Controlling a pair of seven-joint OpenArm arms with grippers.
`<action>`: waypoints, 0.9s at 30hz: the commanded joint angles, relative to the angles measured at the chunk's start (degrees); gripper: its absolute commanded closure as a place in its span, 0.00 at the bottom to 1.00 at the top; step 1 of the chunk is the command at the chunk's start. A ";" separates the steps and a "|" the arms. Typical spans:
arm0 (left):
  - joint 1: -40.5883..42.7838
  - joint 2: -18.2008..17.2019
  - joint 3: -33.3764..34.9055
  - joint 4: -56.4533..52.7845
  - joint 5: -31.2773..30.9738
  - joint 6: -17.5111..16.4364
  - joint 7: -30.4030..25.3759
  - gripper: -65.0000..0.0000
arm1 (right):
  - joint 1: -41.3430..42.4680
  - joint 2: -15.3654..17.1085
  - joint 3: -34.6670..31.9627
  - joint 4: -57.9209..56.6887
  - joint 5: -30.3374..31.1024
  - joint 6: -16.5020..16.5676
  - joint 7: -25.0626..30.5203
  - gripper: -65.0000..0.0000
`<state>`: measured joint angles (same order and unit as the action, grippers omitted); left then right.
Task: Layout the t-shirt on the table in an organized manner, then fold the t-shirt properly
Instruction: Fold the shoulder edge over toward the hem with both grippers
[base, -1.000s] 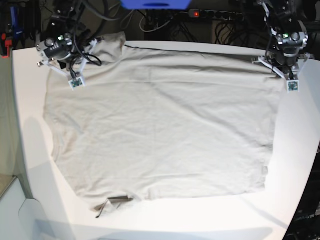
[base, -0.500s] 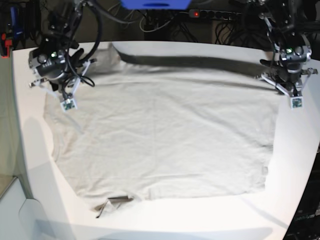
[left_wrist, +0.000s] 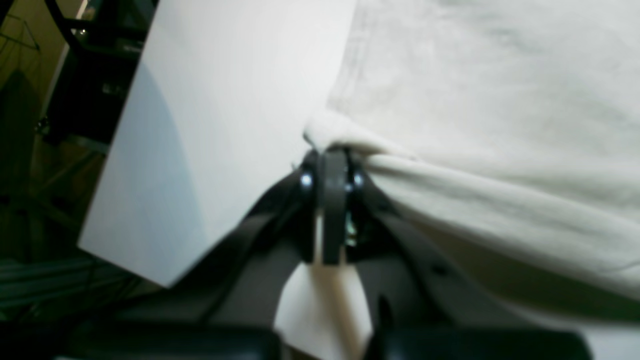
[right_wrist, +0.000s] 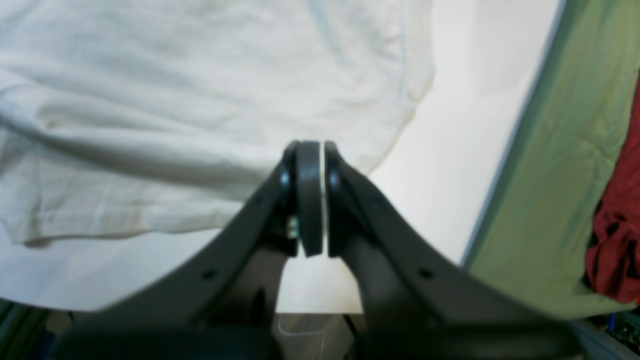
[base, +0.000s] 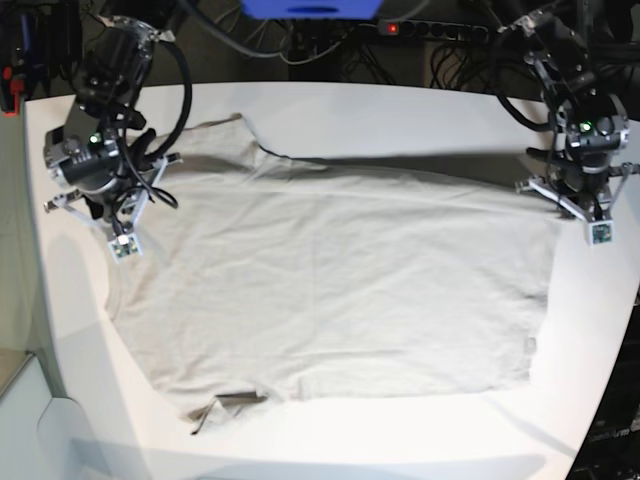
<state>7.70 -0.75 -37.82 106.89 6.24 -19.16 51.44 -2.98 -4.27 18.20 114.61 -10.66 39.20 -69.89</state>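
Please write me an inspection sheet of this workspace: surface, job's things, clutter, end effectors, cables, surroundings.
Surface: white table, bare around the cloth, curved near edge.
Job's things: beige t-shirt spread over the table, far edge lifted and drawn toward the front; a small folded bit at the near hem.
Clutter: nothing seen on the table.
End effectors: left end effector shut on the t-shirt's corner; right end effector shut, and the cloth reaches its tips, so it appears to be pinching the edge.
Cables: black cables loop off both arms; a power strip lies behind the table.
Surroundings: green surface and red cloth beside the table.
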 joint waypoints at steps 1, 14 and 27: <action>-0.63 -0.52 -0.02 0.76 0.13 0.56 -1.11 0.99 | 0.74 0.27 -0.22 0.78 0.24 0.80 0.48 1.00; -0.19 0.01 -0.29 0.49 0.13 0.56 -1.11 0.99 | -2.25 -0.17 0.05 -1.77 0.33 0.80 0.39 0.83; 0.60 0.01 -0.37 0.49 0.13 0.56 -1.11 0.99 | -3.04 0.01 0.22 -1.95 0.50 0.80 0.66 0.37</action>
<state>8.64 -0.27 -38.04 106.48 6.42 -19.14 51.24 -6.63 -4.45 18.35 111.74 -10.41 39.20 -69.84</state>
